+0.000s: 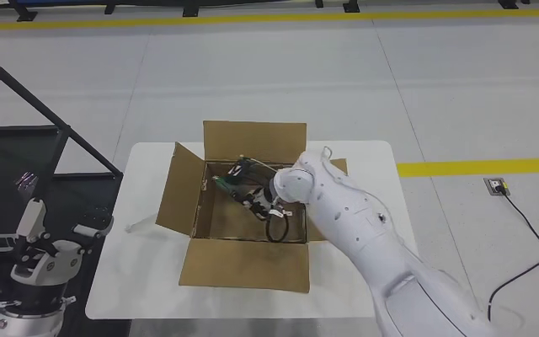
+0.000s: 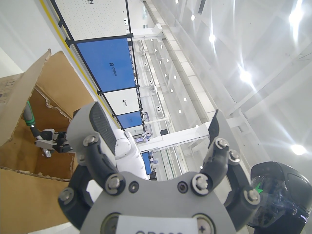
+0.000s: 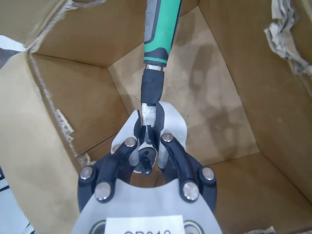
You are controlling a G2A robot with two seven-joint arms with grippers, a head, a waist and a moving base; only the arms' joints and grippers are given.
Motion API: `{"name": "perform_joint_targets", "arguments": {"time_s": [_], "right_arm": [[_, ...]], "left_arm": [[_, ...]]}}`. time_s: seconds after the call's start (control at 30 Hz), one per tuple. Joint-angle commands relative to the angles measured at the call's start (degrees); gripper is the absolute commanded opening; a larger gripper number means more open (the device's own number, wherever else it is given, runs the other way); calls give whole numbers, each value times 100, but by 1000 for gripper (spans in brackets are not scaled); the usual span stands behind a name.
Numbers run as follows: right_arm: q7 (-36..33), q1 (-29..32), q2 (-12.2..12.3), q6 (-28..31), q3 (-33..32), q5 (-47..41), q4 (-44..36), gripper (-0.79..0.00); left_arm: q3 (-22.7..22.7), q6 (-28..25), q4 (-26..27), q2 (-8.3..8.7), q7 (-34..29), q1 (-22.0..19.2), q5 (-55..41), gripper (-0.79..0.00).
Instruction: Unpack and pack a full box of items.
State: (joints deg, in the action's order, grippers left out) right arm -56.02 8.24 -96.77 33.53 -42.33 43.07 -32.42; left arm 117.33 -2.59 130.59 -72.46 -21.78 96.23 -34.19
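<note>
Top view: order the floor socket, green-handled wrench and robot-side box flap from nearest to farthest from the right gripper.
1. green-handled wrench, clamped in the right gripper.
2. box flap, folded out toward the robot.
3. floor socket, far off to the robot's right.

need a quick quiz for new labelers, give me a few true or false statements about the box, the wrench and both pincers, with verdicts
1. The right pincer is shut on the green-handled wrench. True.
2. The cardboard box stands on the white table. True.
3. The box's flaps are folded shut. False: all the flaps stand open and the right arm reaches inside.
4. The left pincer holds a tool. False: it is open and empty, off to the side of the box.
5. The right pincer grips the wrench by its green handle. False: it grips the metal shaft near the head, and the handle sticks out free.
</note>
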Motion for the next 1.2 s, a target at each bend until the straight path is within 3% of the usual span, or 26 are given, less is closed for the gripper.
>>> {"name": "perform_joint_targets", "arguments": {"time_s": [0.0, 0.1, 0.27, 0.47, 0.6, 0.93, 1.03, 1.17], "right_arm": [[-305, 279, 216, -230, -237, 116, -861, -785], [-929, 1086, 617, -742, -824, 465, -2744, -785], [-2187, 3142, 1181, -1305, -2080, 1213, -6494, -785], [-2340, 4491, 1422, -1768, -2919, 2175, -8682, -785], [-2459, 4970, 1493, -2070, -3200, 2747, -9396, -785], [-2459, 4970, 1493, -2070, -3200, 2747, -9396, -785], [-2109, 5093, 1509, -2196, -3285, 2839, -9474, -785], [-1827, 5519, 1559, -2491, -3866, 2860, -9931, -785]], "left_arm": [[-11, 3, -2, 3, 7, -23, 5, 0], [-29, 18, -17, 8, 9, -63, 7, 0], [-48, 67, -49, 18, 36, -154, 12, 0], [-41, 136, -81, 37, -1, -263, -2, 0], [-41, 136, -81, 37, -1, -263, -2, 0], [-41, 136, -81, 37, -1, -263, -2, 0], [-70, 123, -86, 39, -40, -215, 77, 0], [-52, 52, -96, 33, -8, -131, 77, 0]]}}
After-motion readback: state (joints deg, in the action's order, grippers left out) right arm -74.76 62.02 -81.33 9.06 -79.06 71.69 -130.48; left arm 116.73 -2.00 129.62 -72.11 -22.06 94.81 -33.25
